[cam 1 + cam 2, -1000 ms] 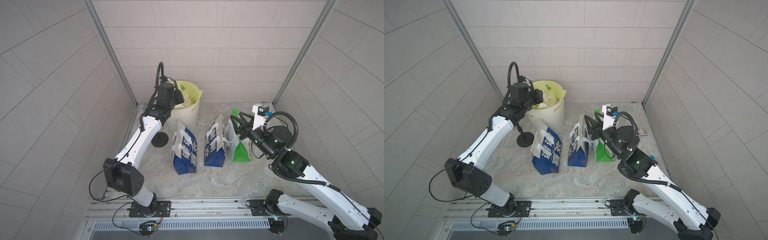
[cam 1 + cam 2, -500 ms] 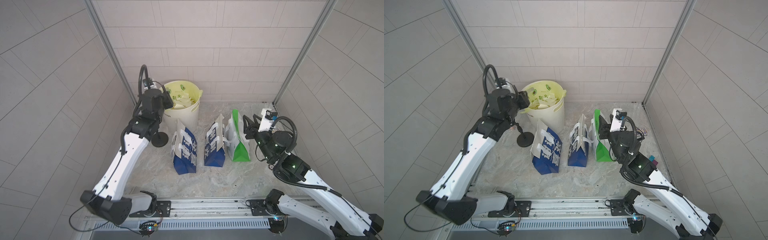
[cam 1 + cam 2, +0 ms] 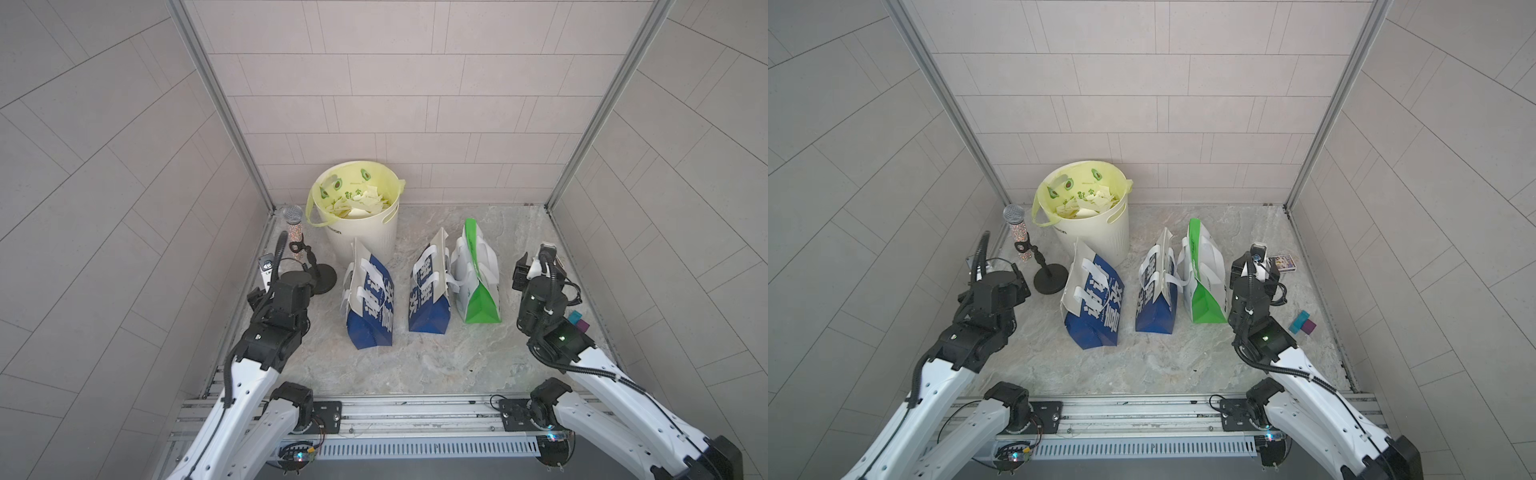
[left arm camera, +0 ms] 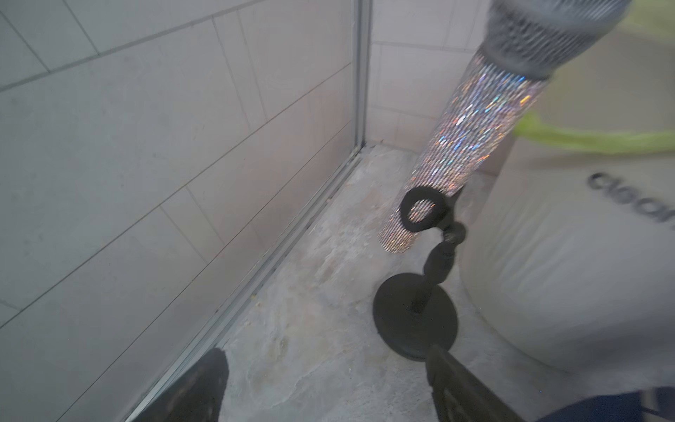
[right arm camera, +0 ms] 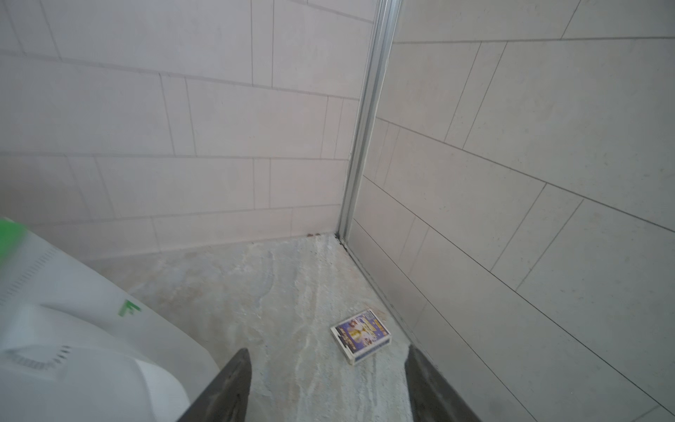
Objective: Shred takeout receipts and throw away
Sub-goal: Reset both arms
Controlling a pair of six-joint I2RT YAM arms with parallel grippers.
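Left jaws and right jaws are both released and empty. Torn receipts (image 3: 360, 204) lie in the bin (image 3: 374, 239). A microphone stand (image 4: 416, 318) stands just beside the bin. Three bags (image 3: 370, 316) hide their contents. The card box (image 5: 361, 336) print is unreadable.

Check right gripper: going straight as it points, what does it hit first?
Probably the small card box on the floor, just ahead of the right gripper, fingers open; depth unclear, floor may come first.

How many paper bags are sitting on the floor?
3. One blue bag sits in front of the bin, a second blue bag is in the middle, and a green-and-white bag is right beside that one. None seem hidden.
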